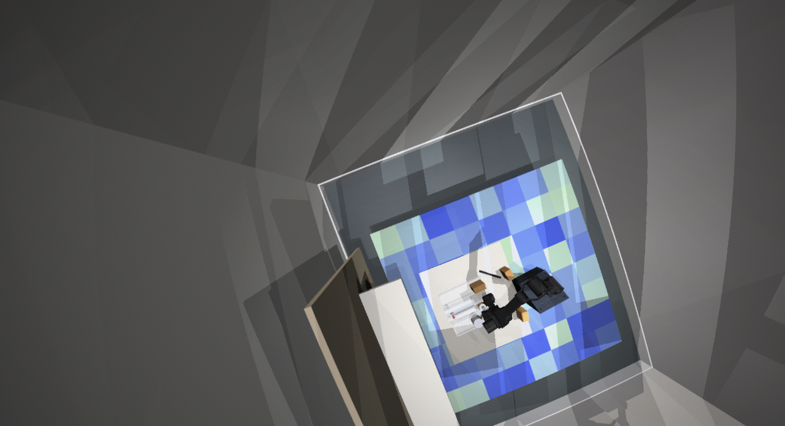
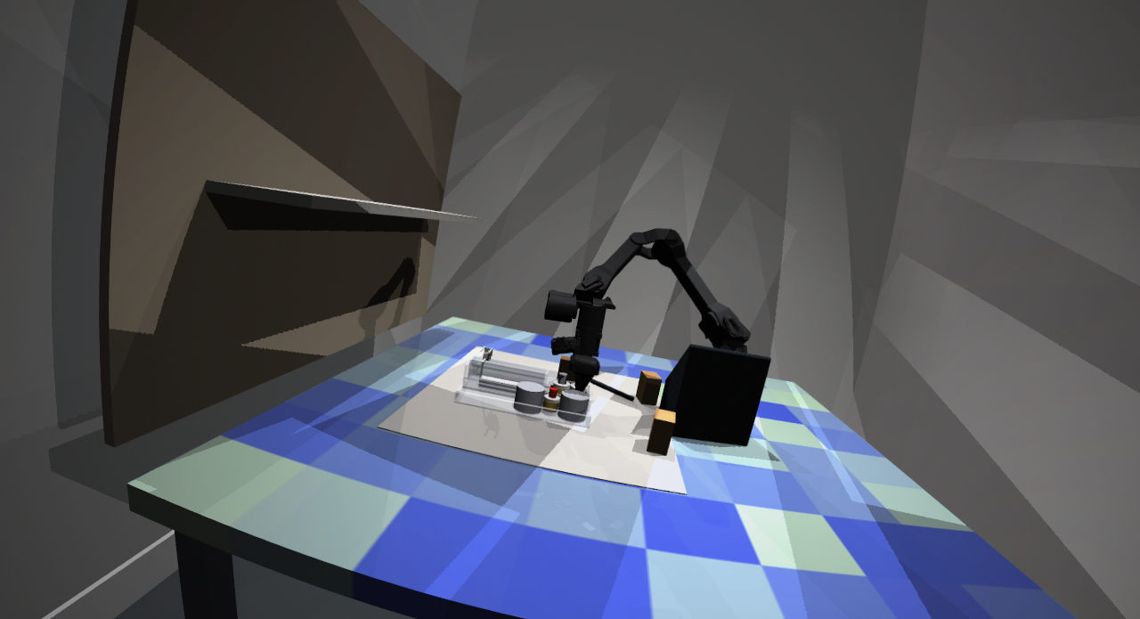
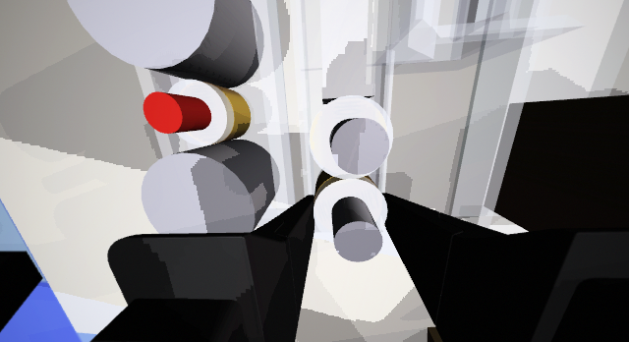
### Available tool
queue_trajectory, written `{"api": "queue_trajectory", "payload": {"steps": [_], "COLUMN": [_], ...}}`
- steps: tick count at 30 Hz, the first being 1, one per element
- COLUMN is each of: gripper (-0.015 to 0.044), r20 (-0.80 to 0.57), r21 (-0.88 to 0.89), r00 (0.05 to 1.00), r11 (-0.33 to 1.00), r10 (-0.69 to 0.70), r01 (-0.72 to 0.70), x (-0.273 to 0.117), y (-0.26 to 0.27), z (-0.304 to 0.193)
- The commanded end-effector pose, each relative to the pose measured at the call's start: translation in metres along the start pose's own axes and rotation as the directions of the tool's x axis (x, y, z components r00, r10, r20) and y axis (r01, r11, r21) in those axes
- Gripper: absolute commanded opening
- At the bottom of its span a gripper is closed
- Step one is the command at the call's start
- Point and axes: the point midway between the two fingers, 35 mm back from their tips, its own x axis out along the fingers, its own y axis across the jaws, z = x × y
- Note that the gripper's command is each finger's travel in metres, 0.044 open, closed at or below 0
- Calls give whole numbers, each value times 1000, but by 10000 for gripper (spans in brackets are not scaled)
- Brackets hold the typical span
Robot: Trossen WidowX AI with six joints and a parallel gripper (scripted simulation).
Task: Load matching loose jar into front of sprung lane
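We have the gripper (image 3: 350,219) clenched on the grey-capped jar (image 3: 351,214), touching the matching lane jar (image 3: 352,136) at the clear pusher lane (image 2: 509,372) front. By our judgement, pick done; pushing back, seating, release remain. Red-capped jar (image 3: 197,113) untouched.

The black arm (image 2: 671,258) arches high from its base and drops a vertical wrist straight down toward the bench. The gripper (image 3: 350,219) points downward, its two dark fingers clamped either side of a grey-capped jar (image 3: 351,218).
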Motion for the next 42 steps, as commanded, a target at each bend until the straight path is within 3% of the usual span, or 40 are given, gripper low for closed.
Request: {"api": "queue_trajectory", "payload": {"steps": [1,42], "gripper": [0,0], "r20": [11,10], "r21": [4,4], "r00": [1000,1000], "r11": [1000,1000], "r10": [-6,-6], "r01": [6,6], "x": [0,1], "y": [-1,-1], "z": [2,-5]}}
